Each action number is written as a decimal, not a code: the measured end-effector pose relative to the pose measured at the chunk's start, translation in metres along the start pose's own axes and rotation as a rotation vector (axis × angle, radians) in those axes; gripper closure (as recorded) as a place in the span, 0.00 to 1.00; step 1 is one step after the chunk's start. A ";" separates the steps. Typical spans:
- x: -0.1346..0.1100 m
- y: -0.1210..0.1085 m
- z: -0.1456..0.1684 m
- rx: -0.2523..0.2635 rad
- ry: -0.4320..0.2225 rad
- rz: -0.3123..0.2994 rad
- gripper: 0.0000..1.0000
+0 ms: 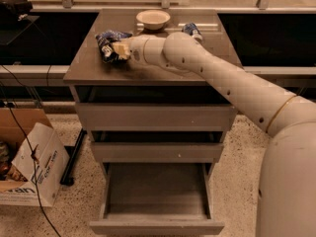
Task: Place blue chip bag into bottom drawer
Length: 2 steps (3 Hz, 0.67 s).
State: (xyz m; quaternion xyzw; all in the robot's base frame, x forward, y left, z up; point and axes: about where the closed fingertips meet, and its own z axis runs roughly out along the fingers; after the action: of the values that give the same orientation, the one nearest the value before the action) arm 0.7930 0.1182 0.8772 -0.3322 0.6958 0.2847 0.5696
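The blue chip bag (107,41) is on the left part of the cabinet top (89,68), crumpled and bunched up. My gripper (117,51) reaches in from the right and is shut on the bag's lower right side, at or just above the top. The bottom drawer (157,227) is pulled out toward the camera, and its inside shows nothing in it. The two drawers above it are shut.
A cream bowl (153,19) stands at the back middle of the cabinet top. A blue-and-silver can (192,31) lies behind my arm. A cardboard box (34,169) and cables are on the floor to the left. A dark bag (12,4) sits at the far left.
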 end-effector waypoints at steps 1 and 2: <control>-0.023 0.009 -0.031 0.009 -0.025 -0.045 1.00; -0.037 0.021 -0.072 -0.040 -0.053 -0.075 1.00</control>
State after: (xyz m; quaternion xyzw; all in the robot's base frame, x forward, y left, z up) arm 0.7377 0.0804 0.9276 -0.3619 0.6616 0.2856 0.5914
